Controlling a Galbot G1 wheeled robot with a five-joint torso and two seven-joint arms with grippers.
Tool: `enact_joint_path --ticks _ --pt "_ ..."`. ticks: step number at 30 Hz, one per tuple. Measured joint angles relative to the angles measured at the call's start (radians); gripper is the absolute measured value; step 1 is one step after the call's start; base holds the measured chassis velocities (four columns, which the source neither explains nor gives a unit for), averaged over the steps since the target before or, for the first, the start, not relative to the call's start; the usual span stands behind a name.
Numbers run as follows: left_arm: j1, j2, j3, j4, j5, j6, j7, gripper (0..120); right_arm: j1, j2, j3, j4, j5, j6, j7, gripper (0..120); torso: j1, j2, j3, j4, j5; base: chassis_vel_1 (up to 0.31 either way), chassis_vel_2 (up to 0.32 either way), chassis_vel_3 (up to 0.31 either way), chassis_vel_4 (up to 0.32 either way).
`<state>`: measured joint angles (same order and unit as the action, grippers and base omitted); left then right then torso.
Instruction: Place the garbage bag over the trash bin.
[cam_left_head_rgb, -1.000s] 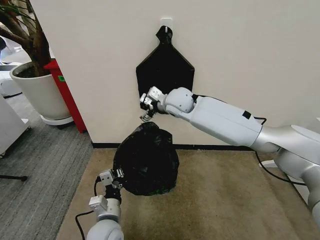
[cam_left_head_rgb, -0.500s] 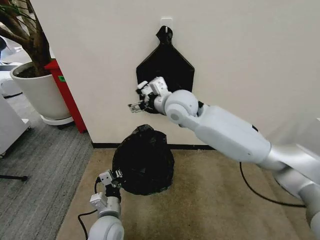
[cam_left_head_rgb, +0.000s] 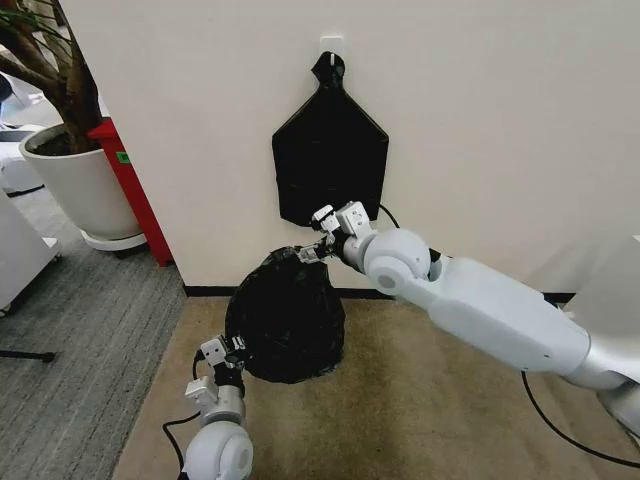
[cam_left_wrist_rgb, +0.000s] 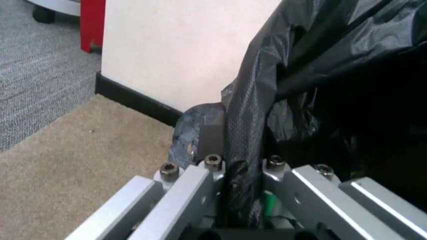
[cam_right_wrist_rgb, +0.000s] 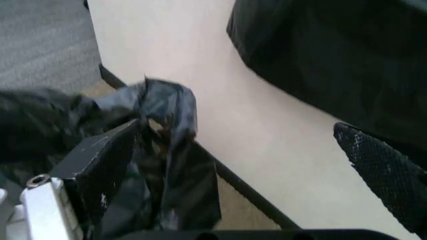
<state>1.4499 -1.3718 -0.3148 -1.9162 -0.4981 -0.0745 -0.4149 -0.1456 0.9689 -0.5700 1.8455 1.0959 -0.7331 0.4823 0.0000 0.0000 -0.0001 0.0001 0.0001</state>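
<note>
I am in the middle of dressing the bin: the glossy black plastic film garbage bag (cam_left_head_rgb: 287, 318) sits as a rounded mound on the tan carpet (cam_left_head_rgb: 430, 410) at the foot of the cream wall (cam_left_head_rgb: 500, 120), and no white of the trash bin shows beneath it, so I judge the film already drapes over it.

My left gripper (cam_left_head_rgb: 232, 352) is low at the mound's near-left side; in its wrist view my fingers (cam_left_wrist_rgb: 183, 192) are clamped on a fold of the film. My right gripper (cam_left_head_rgb: 318, 248) is at the top of the mound by the wall. Its wrist view shows crumpled film lying against one dark finger (cam_right_wrist_rgb: 110, 152), the other finger standing well apart, so the jaws are spread and I cannot tell that they grip anything.

Compared with half a second ago, my right arm has dropped from in front of the flat black five-cornered sheaf (cam_left_head_rgb: 330, 160) hanging on the wall down to the bag's crest; my left has barely shifted.

Next, I judge, the film must be drawn down evenly around the rim without tearing.
</note>
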Motion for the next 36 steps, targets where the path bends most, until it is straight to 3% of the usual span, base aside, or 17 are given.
enact_joint_path --ticks 16,36 --pt "0.004 0.01 -0.005 -0.009 0.0 0.0 -0.002 1 -0.081 -0.081 0.0 -0.012 -0.09 0.0 -0.064 100 0.0 0.0 0.0 -0.0001 0.0002 0.0 0.0 0.0 0.0" --pt "0.006 0.005 0.002 -0.001 0.006 0.0 -0.002 1 -0.078 -0.062 -0.005 0.087 -0.043 0.0 -0.025 100 0.0 0.0 0.0 0.0 -0.0003 0.0 0.0 0.0 0.0"
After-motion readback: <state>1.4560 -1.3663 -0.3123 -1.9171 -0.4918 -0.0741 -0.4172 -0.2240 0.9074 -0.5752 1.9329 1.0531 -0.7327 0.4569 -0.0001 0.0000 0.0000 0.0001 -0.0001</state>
